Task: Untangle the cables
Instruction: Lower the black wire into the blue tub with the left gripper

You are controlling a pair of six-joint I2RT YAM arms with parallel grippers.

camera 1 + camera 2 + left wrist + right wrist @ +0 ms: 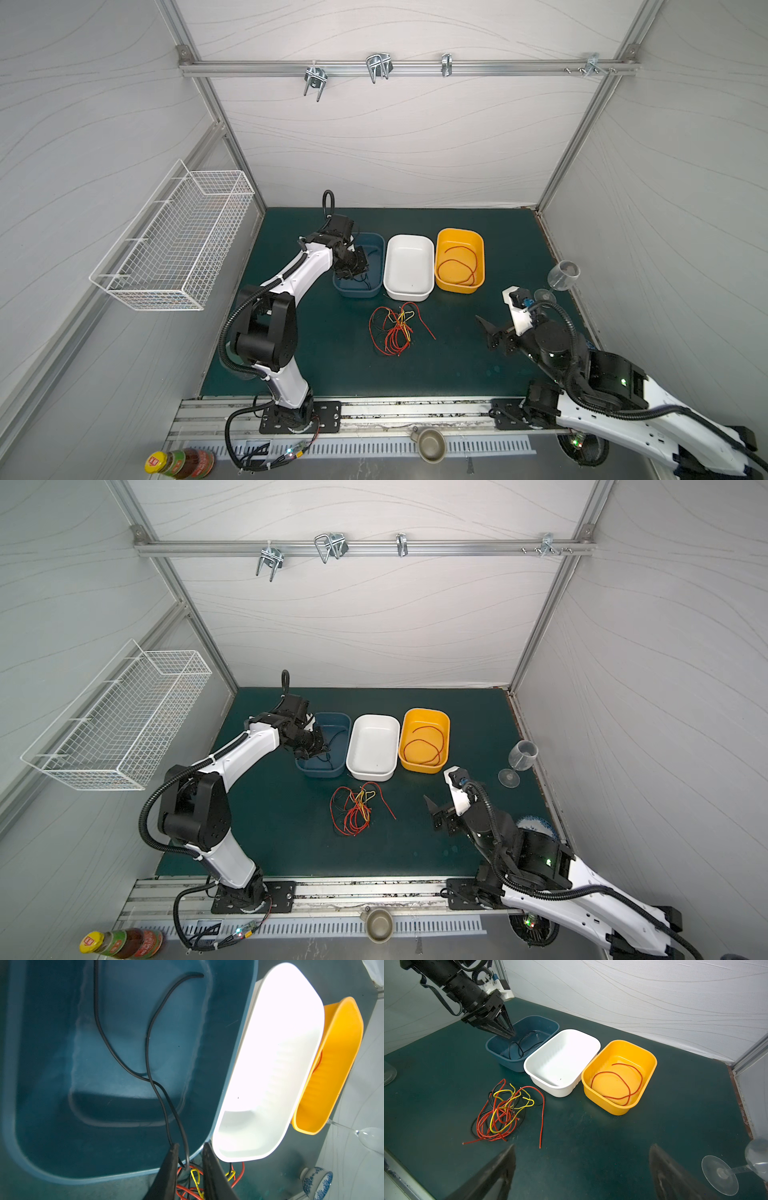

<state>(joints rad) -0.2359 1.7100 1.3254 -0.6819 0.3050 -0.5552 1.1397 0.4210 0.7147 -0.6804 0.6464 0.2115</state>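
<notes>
done: one black cable (147, 1047) lies in the blue tub (20, 1064), one red cable (607, 1072) in the yellow tub (602, 1103); white tub (550, 1086) empty.
to do: most of it, by my reckoning; the tangle (503, 1109) lies on the worktop (612, 1147) just before the tubs.
tangle look: thin red, black and yellow loops, crossed through each other.
left claw (190, 1146): over the blue tub, parted slightly, black cable loose between tips.
right claw (582, 1147): wide apart, holds nothing.
</notes>
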